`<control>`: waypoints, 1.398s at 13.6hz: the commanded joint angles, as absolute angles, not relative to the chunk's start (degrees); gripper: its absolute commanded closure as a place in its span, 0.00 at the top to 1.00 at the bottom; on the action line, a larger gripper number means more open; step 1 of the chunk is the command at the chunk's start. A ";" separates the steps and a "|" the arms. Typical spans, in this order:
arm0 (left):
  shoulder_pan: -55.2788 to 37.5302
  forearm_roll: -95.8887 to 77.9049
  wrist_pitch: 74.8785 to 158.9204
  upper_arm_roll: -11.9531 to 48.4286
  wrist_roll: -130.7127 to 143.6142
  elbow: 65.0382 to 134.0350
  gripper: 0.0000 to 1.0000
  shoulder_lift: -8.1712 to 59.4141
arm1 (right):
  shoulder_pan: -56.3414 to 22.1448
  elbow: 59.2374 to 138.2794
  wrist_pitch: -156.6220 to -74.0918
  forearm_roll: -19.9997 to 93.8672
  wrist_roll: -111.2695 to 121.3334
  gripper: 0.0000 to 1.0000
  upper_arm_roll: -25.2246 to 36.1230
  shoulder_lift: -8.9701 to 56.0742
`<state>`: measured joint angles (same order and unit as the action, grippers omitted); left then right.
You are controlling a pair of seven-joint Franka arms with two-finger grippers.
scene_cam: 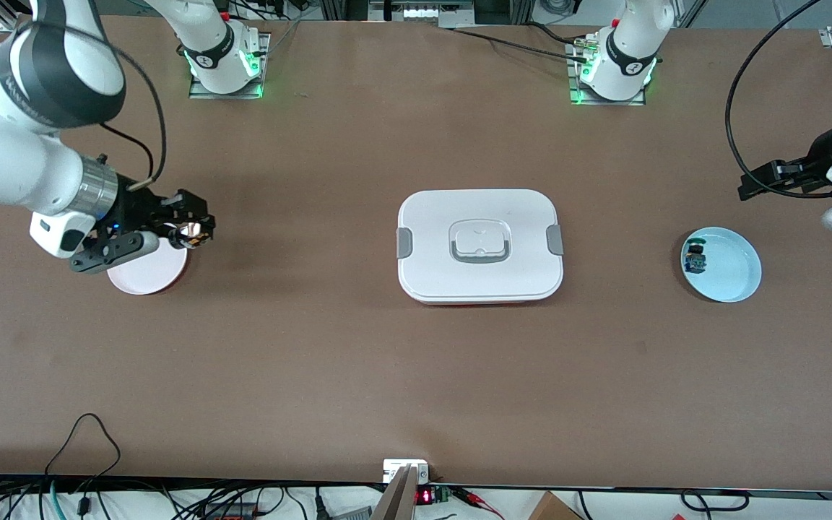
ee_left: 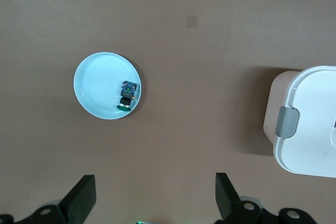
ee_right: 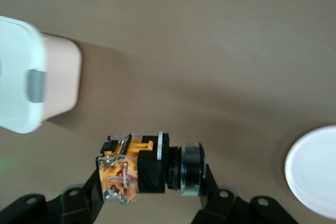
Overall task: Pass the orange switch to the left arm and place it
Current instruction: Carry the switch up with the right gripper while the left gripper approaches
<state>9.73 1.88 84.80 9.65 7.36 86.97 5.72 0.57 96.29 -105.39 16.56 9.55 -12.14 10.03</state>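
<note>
Right end effector gripping orange switch over pink plate. Left end effector hanging wide open over counter, waiting.

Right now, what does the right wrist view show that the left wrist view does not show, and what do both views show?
Only the right wrist view shows the orange switch, clamped in the shut right gripper up in the air, and part of the white plate.

Only the left wrist view shows the light blue plate with the small blue-and-green component lying in it, and the open fingers of the left gripper, which holds nothing.

Both show the brown table and one end of the box with a grey side clip.
</note>
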 commanded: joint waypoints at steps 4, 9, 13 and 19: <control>9.93 -4.45 83.85 9.67 7.82 85.96 1.00 5.36 | 0.09 95.98 -120.18 29.40 17.82 0.14 -25.29 7.30; 10.11 -10.89 83.24 9.49 7.65 86.04 1.00 8.34 | -3.77 96.42 -131.13 36.12 23.53 0.15 -31.11 5.89; 12.56 -16.51 80.88 9.32 7.29 86.65 1.00 11.33 | -7.37 96.85 -131.22 47.96 34.25 0.15 -31.11 5.97; 19.86 -39.85 66.71 9.14 4.39 87.44 1.00 12.31 | -8.26 97.65 -131.40 66.57 62.95 0.15 -31.11 9.22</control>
